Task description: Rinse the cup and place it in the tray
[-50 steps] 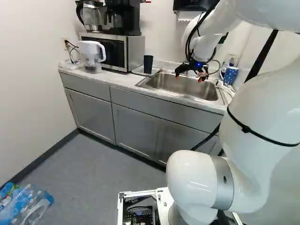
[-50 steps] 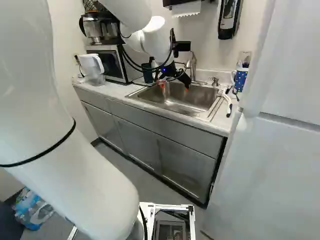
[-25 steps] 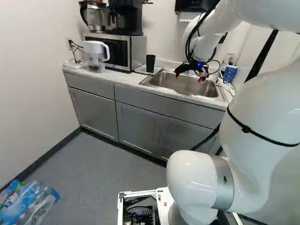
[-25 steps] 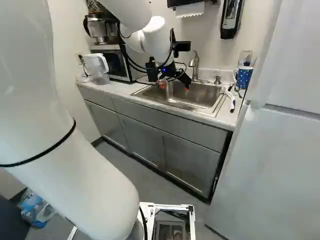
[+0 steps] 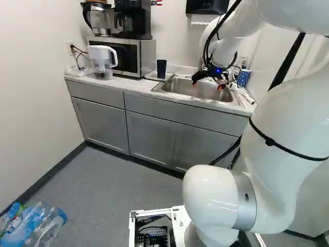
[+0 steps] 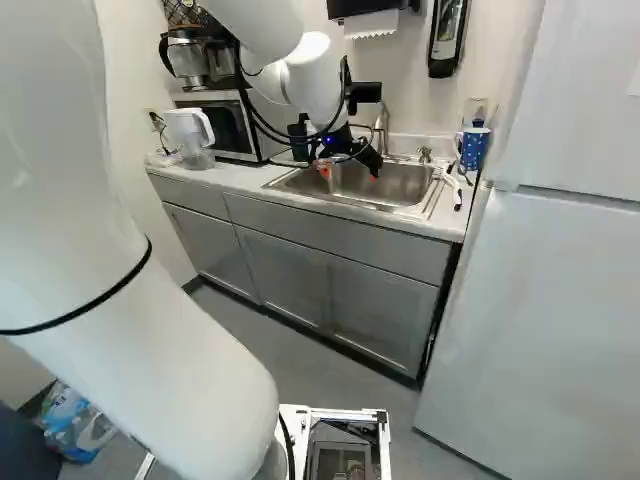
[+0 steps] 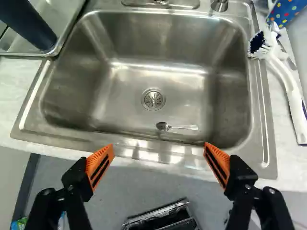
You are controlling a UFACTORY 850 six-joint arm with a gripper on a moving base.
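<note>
My gripper [image 5: 207, 85] hangs over the front of the steel sink [image 5: 198, 89] in the left base view. In the wrist view the gripper [image 7: 158, 165] stands wide open, its orange pads far apart with nothing between them. A dark cup [image 7: 31, 24] stands upright on a metal tray [image 7: 61, 40], beyond the sink's corner on one side. On the opposite side, a blue dotted mug [image 6: 473, 148] stands on the counter. A spoon [image 7: 176, 127] lies in the sink near the drain [image 7: 153, 99].
A white-handled brush [image 7: 288, 88] lies beside the sink. The faucet [image 6: 382, 125] rises behind it. A microwave [image 5: 126, 55], a coffee maker [image 5: 134, 19] and a water pitcher [image 5: 102, 59] stand left of the sink. A white fridge [image 6: 540, 330] is at the right, with bottles [image 5: 33, 226] on the floor.
The base has moved slightly, shifting counter, mug and fridge in both base views. The arm keeps its pose against its lowest joint, and the gripper has stayed open.
</note>
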